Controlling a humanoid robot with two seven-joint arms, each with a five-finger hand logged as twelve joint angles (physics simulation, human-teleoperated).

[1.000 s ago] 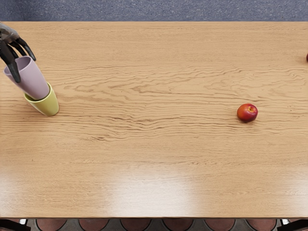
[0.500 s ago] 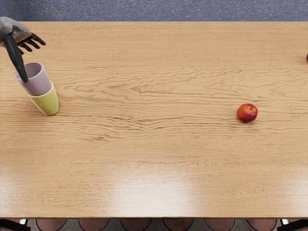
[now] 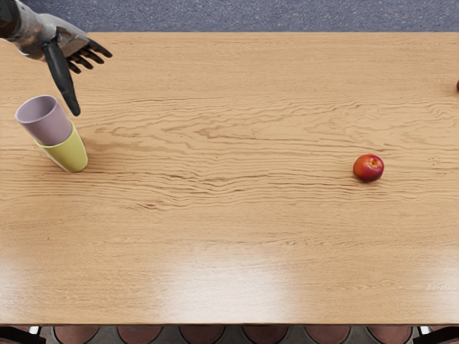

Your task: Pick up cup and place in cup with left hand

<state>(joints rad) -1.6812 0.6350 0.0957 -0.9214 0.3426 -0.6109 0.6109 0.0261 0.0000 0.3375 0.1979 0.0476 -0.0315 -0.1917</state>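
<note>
While its base is hidden inside the yellow-green cup (image 3: 68, 153), the mauve cup (image 3: 49, 126) can be seen standing well out above that cup's rim. The two are nested along nearly the same line, and both are shown slanting in the view, with the mauve cup's open mouth turned toward the upper left. The lower cup is supported by the table (image 3: 229, 229), near its left end.

Just beyond the cups, toward the far edge, the left hand (image 3: 63, 43) is held apart from them, its arm brought in from the upper left corner. Nothing is grasped by it: the fingers (image 3: 94, 52) are loosely extended toward the right, set fairly close to one another, and the thumb (image 3: 60, 74) is spread widely away from them. The thumb's tip is pointed down the view, close to the right of the mauve cup's rim, with a strip of wood grain visible between.

Well apart from the cups, on the right half of the table, a round red fruit (image 3: 368, 168) is placed. A small dark red thing (image 3: 457, 86) is cut off by the right border of the view. Past the far edge, a speckled blue-grey floor (image 3: 244, 16) is shown; below the near edge, rounded reddish shapes (image 3: 204, 335) are partly seen.
</note>
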